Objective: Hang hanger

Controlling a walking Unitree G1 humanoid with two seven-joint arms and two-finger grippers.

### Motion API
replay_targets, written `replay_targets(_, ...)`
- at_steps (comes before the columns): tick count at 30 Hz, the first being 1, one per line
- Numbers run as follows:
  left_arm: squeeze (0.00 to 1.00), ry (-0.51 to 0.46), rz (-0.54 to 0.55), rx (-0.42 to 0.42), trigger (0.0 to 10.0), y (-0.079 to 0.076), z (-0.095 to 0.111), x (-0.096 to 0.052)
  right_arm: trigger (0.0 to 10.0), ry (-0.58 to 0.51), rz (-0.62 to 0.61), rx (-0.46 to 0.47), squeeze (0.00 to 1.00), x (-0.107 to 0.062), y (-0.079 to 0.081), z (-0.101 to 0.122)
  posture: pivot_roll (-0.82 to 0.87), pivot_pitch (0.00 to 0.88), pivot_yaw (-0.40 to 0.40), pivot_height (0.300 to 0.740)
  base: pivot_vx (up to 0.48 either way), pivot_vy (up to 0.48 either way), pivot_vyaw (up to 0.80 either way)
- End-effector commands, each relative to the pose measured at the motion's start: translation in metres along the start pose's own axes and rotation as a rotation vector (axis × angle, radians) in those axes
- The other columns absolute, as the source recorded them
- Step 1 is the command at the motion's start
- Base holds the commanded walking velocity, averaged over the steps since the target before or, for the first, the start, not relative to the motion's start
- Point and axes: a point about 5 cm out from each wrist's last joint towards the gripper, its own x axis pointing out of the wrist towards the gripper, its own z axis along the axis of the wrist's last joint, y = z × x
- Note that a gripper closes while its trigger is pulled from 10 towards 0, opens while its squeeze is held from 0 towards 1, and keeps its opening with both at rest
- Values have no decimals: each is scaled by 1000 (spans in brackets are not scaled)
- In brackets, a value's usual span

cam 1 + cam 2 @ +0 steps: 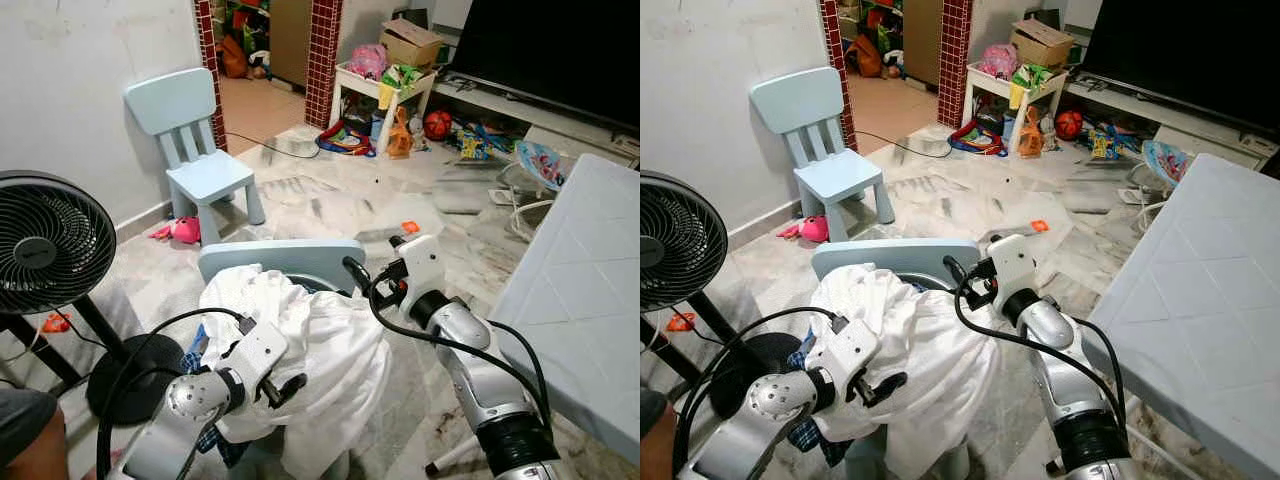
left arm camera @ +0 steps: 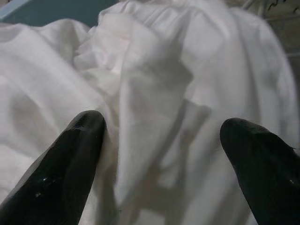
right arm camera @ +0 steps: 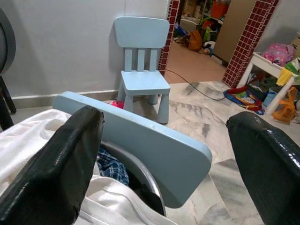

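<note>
A heap of white clothing [image 1: 325, 340] lies over a metal basin [image 3: 140, 176] that sits on a light-blue chair, whose backrest [image 1: 280, 257] rises behind it. A blue checked cloth [image 3: 112, 164] shows under the white fabric. My left gripper [image 1: 283, 387] is open at the front of the heap, its fingers [image 2: 77, 154] just over the white folds. My right gripper [image 1: 362, 278] is open just above the heap's far right side, next to the backrest [image 3: 154, 150]. I can make out no hanger.
A black floor fan [image 1: 50, 245] stands at the left, with a person's knee [image 1: 22, 440] below it. A second small blue chair [image 1: 195, 150] is by the wall. A white table [image 1: 590, 290] borders the right. Toys litter the far floor.
</note>
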Motion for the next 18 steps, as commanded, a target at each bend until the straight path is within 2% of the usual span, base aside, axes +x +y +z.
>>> replay_targets(1, 0, 13, -20, 27, 6314, 2, 1, 2, 10000, -12, -10, -13, 0, 0, -2, 5, 44, 0, -58, 740, 0, 0, 0)
replay_targets(2, 0, 19, -22, 28, 6314, 2, 0, 2, 10000, -12, -11, -12, 0, 0, -2, 5, 44, 0, -58, 740, 0, 0, 0)
replay_targets(3, 0, 29, -25, 28, 2078, 3, -1, 3, 10000, -12, -12, -12, 0, 0, -2, 5, 42, 0, -56, 740, 0, 0, 0)
replay_targets(4, 0, 36, -29, 27, 2078, 4, -2, 3, 10000, -12, -13, -12, 0, 0, -2, 5, 42, 0, -56, 740, 0, 0, 0)
replay_targets(5, 0, 43, -33, 36, 0, 4, -4, 3, 10000, -12, -14, -12, 0, 0, -2, 4, 41, 0, -55, 740, 0, 0, 0)
replay_targets(18, 0, 45, 5, 56, 0, 20, -6, 3, 10000, -13, -24, -14, 0, 0, -4, 4, 37, 0, -56, 740, 0, 0, 0)
